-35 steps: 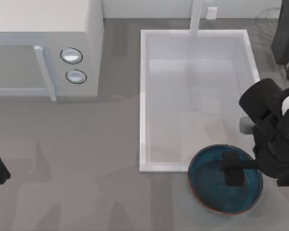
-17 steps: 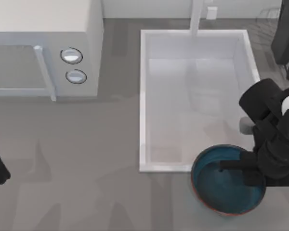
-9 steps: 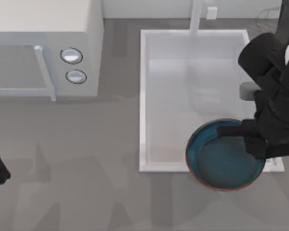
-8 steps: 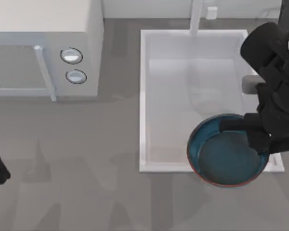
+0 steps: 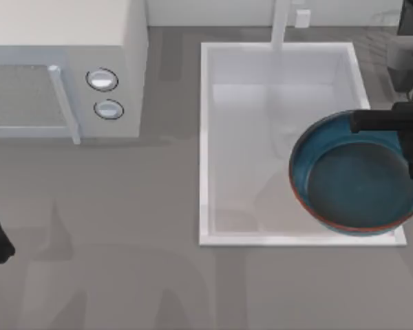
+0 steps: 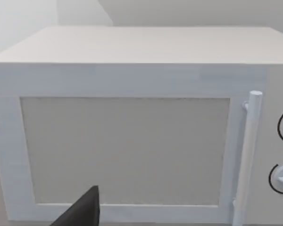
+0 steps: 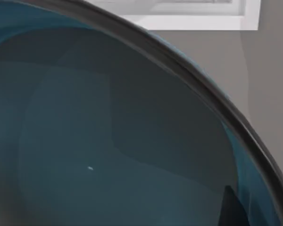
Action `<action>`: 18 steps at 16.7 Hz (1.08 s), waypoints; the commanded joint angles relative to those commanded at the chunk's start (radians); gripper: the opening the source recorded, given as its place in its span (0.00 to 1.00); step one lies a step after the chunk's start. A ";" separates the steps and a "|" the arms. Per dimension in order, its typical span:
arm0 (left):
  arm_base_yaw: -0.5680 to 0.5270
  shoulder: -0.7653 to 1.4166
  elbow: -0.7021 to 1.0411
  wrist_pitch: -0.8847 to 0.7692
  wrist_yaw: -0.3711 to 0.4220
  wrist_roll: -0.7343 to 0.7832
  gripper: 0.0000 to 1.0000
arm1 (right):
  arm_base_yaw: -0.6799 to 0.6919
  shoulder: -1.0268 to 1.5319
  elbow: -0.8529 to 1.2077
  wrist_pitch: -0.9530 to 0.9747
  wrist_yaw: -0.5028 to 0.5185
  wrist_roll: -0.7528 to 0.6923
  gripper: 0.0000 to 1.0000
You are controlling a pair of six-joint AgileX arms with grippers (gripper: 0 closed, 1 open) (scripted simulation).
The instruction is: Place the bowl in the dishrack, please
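The grey surface (image 5: 124, 240) carries a large white microwave (image 5: 62, 62) at the top view's left and a white rectangular basin (image 5: 206, 137) toward the right. A thin dark wire rack (image 5: 389, 27), which I take to be the dishrack, sits in the far right corner, partly hidden by the arm.

The round, shallow, glossy teal-blue bowl (image 5: 358, 175) with its thin reddish-brown rim appears lifted, hanging over the right half of the basin and overlapping the basin's right wall. The right tool (image 5: 389, 124) grips it at the rim on the far side: one dark finger lies across the rim there, and in the right wrist view the bowl's inside (image 7: 108, 141) sits close under the camera, so I judge the fingers clamped on the rim.

The step in hand is the carry: the bowl is picked up and under way, not yet set down. The next move calls for taking it further toward the far right corner, over the rack, keeping it level so it does not slip from the rim grip, then lowering before letting go.

The left tool (image 6: 82, 209) is parked at the surface's left edge, facing the microwave door; I cannot tell whether its fingers are open or closed.
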 joint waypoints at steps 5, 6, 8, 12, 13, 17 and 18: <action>0.000 0.000 0.000 0.000 0.000 0.000 1.00 | 0.003 -0.001 0.003 -0.002 -0.001 0.000 0.00; 0.000 0.000 0.000 0.000 0.000 0.000 1.00 | -0.006 -0.006 0.001 0.009 -0.007 -0.004 0.00; 0.000 0.000 0.000 0.000 0.000 0.000 1.00 | -0.052 -0.032 -0.008 0.061 -0.036 -0.024 0.00; 0.000 0.000 0.000 0.000 0.000 0.000 1.00 | -0.234 -0.118 -0.067 0.273 -0.144 -0.097 0.00; 0.000 0.000 0.000 0.000 0.000 0.000 1.00 | -0.293 -0.143 -0.091 0.344 -0.178 -0.121 0.00; 0.000 0.000 0.000 0.000 0.000 0.000 1.00 | -0.557 -0.252 -0.205 0.683 -0.324 -0.231 0.00; 0.000 0.000 0.000 0.000 0.000 0.000 1.00 | -0.625 -0.283 -0.236 0.775 -0.362 -0.262 0.00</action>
